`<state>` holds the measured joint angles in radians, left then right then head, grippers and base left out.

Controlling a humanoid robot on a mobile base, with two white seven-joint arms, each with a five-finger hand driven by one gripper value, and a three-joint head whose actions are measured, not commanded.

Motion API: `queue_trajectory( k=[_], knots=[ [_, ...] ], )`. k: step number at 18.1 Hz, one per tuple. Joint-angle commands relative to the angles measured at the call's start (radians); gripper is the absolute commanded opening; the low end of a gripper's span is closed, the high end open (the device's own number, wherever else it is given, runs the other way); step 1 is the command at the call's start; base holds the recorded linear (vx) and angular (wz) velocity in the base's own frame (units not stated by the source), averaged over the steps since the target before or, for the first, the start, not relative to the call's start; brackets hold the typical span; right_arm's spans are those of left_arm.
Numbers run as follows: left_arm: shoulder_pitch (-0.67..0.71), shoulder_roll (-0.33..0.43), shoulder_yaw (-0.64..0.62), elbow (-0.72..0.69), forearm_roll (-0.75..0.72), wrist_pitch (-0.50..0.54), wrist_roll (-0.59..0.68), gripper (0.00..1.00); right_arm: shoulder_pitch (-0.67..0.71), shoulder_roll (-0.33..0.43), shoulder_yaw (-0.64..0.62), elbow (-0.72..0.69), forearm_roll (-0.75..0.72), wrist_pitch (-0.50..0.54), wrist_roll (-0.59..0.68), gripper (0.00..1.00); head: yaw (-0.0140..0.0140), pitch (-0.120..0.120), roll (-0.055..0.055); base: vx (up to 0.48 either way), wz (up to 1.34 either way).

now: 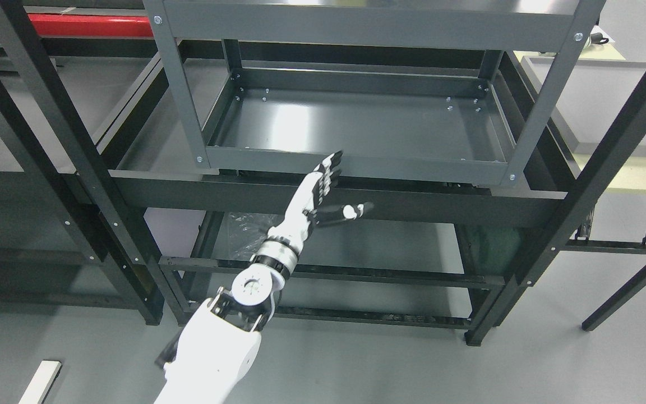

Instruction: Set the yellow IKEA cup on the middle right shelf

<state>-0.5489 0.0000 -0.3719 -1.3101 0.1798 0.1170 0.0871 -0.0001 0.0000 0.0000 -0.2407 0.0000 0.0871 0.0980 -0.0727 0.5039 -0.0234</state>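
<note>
The robot's left hand (323,188), fingers spread and holding nothing, reaches toward the front rim of a bare grey metal shelf (356,126) on a dark rack (598,168).

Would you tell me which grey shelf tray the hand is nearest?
The middle tray: the left hand reaches its front rim, fingers open; the top tray sits higher.

The shelf rack (356,25) is dark grey, the hand (323,188) black and white, the floor (525,370) grey.
</note>
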Motion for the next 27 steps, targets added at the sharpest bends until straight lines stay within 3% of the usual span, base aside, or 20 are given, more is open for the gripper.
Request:
queue_trajectory(
  k=[1, 6, 13, 27],
  knots=[
    [0.193, 0.017, 0.215, -0.166, -0.062, 0.016, -0.004, 0.99, 0.011, -0.017, 0.017, 0.000, -0.025, 0.005, -0.215, 0.99, 0.0000, 0.000, 0.000, 0.000, 0.00],
    [0.227, 0.017, 0.260, -0.231, -0.059, 0.007, -0.078, 0.99, 0.011, -0.017, 0.017, 0.000, -0.025, 0.005, -0.215, 0.99, 0.0000, 0.000, 0.000, 0.000, 0.00],
    [0.259, 0.017, 0.364, -0.365, -0.060, 0.062, -0.064, 0.99, 0.011, -0.017, 0.017, 0.000, -0.025, 0.005, -0.215, 0.99, 0.0000, 0.000, 0.000, 0.000, 0.00],
    [0.250, 0.017, 0.406, -0.371, -0.060, 0.093, -0.061, 0.99, 0.011, -0.017, 0.017, 0.000, -0.025, 0.005, -0.215, 0.99, 0.0000, 0.000, 0.000, 0.001, 0.00]
  ],
)
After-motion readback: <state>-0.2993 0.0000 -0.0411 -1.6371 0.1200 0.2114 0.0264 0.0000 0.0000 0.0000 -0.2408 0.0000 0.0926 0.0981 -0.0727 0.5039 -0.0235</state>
